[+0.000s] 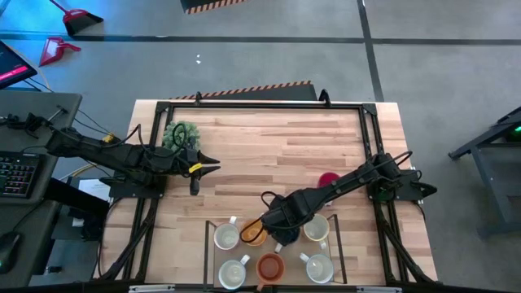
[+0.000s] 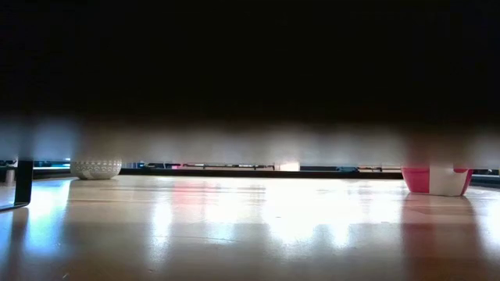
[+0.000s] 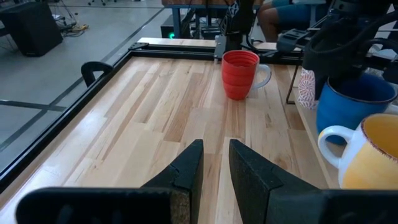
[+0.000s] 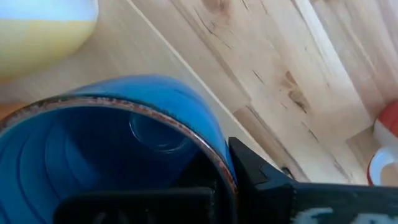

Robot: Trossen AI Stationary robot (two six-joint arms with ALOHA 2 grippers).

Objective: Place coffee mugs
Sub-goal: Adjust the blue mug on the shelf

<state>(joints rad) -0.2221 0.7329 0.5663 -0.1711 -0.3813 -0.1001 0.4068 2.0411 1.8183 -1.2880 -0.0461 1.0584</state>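
My right gripper [image 1: 275, 228] hangs over the group of coffee mugs at the table's near edge, shut on a blue mug [image 4: 124, 143]. In the high view the gripper hides that mug; the left wrist view shows the blue mug [image 3: 354, 102] under the gripper. White mugs [image 1: 226, 236], orange mugs [image 1: 270, 267] and a cream mug [image 1: 316, 229] stand upright on their bases around it. A red mug [image 1: 328, 179] stands alone farther back on the right. My left gripper [image 1: 203, 168] waits above the table's left side, narrowly open with nothing between its fingers [image 3: 189, 171]. My right gripper holds the blue mug by its rim [image 4: 214, 155], one finger [image 4: 255, 171] outside the wall and the other inside. The fingers come from above, pointing down. The mug's mouth faces up; whether its base is on the table I cannot tell.
A potted green plant [image 1: 181, 134] stands at the far left, close behind my left gripper. A thin dark frame [image 1: 205, 252] borders the group of mugs. A black rail [image 1: 260, 104] runs round the table. Bare wood lies in the middle and far part [image 1: 277, 155].
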